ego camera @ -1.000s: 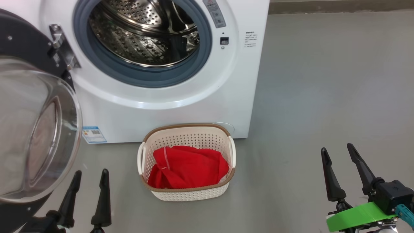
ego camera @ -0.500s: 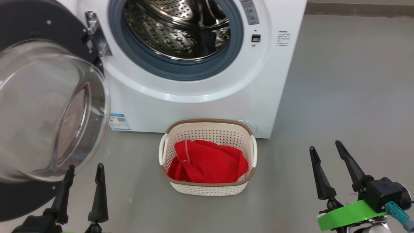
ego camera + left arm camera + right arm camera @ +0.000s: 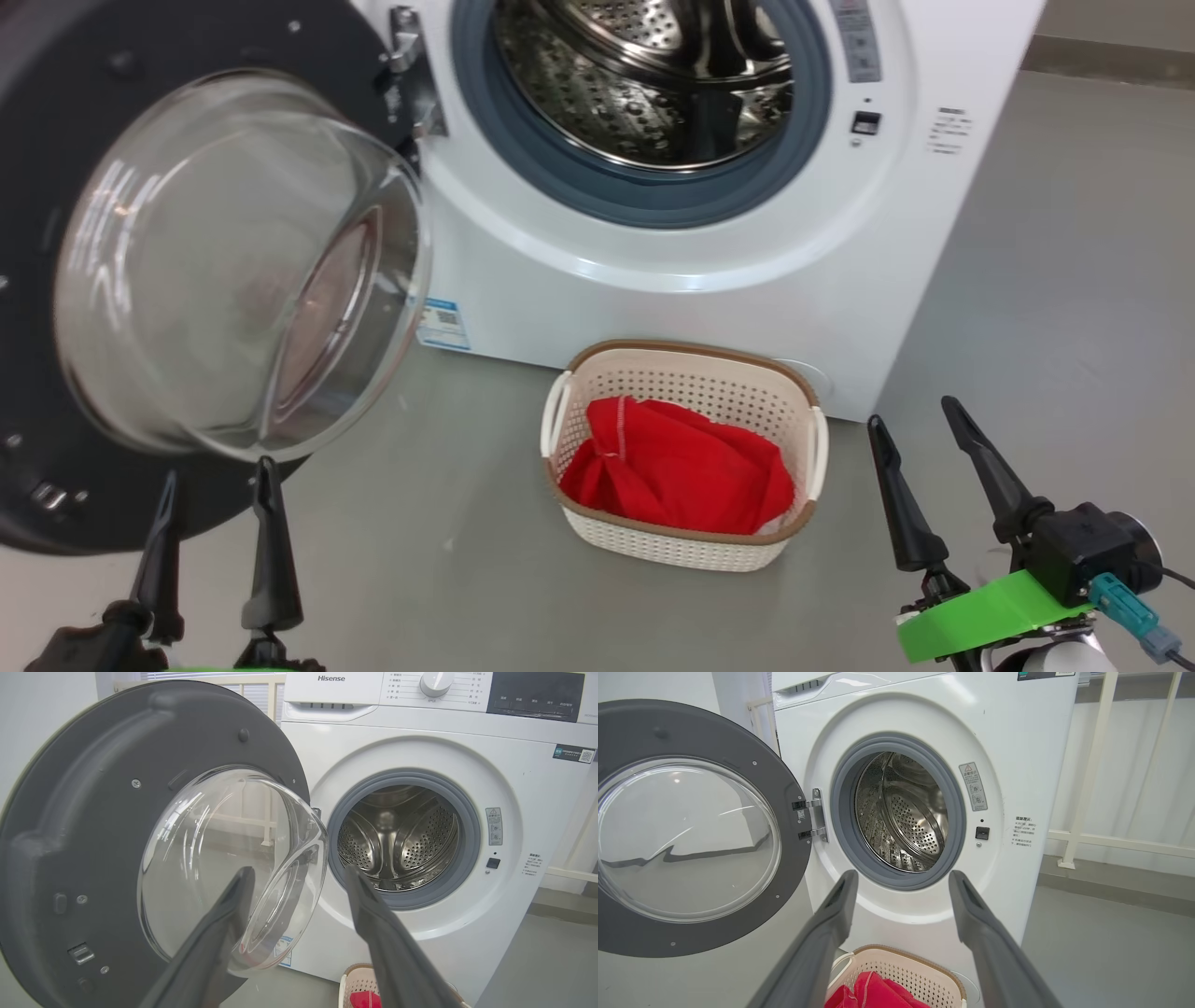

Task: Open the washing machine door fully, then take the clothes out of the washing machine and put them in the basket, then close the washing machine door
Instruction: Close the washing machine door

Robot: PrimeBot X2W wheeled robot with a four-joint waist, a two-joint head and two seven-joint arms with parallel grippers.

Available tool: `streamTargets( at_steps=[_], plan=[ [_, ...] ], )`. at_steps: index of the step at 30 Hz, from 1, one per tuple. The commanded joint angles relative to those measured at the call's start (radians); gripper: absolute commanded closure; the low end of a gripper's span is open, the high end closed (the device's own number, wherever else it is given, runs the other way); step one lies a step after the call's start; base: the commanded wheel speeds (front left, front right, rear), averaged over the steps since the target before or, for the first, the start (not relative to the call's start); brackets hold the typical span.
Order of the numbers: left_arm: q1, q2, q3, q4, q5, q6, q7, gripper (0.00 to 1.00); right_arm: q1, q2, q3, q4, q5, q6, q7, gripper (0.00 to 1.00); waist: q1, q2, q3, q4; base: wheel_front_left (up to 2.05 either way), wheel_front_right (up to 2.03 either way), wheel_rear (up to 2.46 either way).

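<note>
Looking down from our head camera, we see a white washing machine [image 3: 709,308] standing on a grey floor [image 3: 1055,308]. Its round door [image 3: 56,149] is swung wide open to our left, hanging from a metal hinge [image 3: 411,75]. The door's broad black rim frames a bulging clear glass window [image 3: 233,271] that swells toward us. Behind a grey rubber ring [image 3: 644,201], the drum [image 3: 644,84] shows bare, shiny, perforated steel. A small blue label [image 3: 441,324] sits low on the machine's front, beside the door glass.

A cream basket [image 3: 691,551] with a brown rim and two side handles rests on the floor just in front of the machine, toward its right side. The clothes [image 3: 681,467], a bright red bundle with a thin white trim, lie inside the basket, below its rim.

Our left fingers [image 3: 271,541] rise from the lower left, spread wide and holding nothing. Their tips point at the lower edge of the door glass, and we cannot tell whether they touch it. Our right fingers [image 3: 898,504] rise from the lower right, also spread wide and holding nothing, just to the right of the basket and apart from it. A green part [image 3: 990,616] sits at their base. Our right wrist camera looks between those fingers at the drum opening, with the basket and the clothes beneath.
</note>
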Motion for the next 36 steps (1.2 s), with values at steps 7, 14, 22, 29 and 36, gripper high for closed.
streamTargets(
  at_steps=[7, 14, 22, 29, 36],
  plan=[
    [-0.003, 0.007, 0.029, -0.052, 0.003, 0.02, 0.008, 0.0, -0.042, -0.01, 0.052, -0.03, -0.011, 0.006, -0.006, 0.0, 0.0, 0.0, 0.009, 0.106, 0.0, 0.0, 0.0],
    [0.0, 0.012, 0.035, -0.058, 0.005, 0.035, 0.011, 0.0, -0.036, -0.01, 0.073, -0.027, -0.008, 0.006, -0.006, 0.0, 0.0, 0.0, 0.006, 0.156, 0.0, 0.0, 0.0],
    [0.006, 0.008, 0.053, -0.064, 0.001, 0.062, 0.008, 0.0, -0.022, -0.01, 0.073, -0.012, 0.006, 0.006, -0.006, 0.0, 0.0, 0.0, -0.006, 0.175, 0.0, 0.0, 0.0],
    [0.008, 0.01, 0.051, -0.057, -0.008, 0.066, 0.023, 0.0, -0.02, -0.01, 0.072, -0.01, 0.011, 0.006, -0.006, 0.0, 0.0, 0.0, -0.011, 0.166, 0.0, 0.0, 0.0],
    [0.001, 0.02, 0.058, -0.07, 0.0, 0.071, 0.012, 1.0, -0.009, -0.01, 0.069, -0.007, 0.014, 0.006, -0.006, 0.0, 0.0, 0.0, -0.015, 0.157, 0.0, 0.0, 0.0]
  ],
)
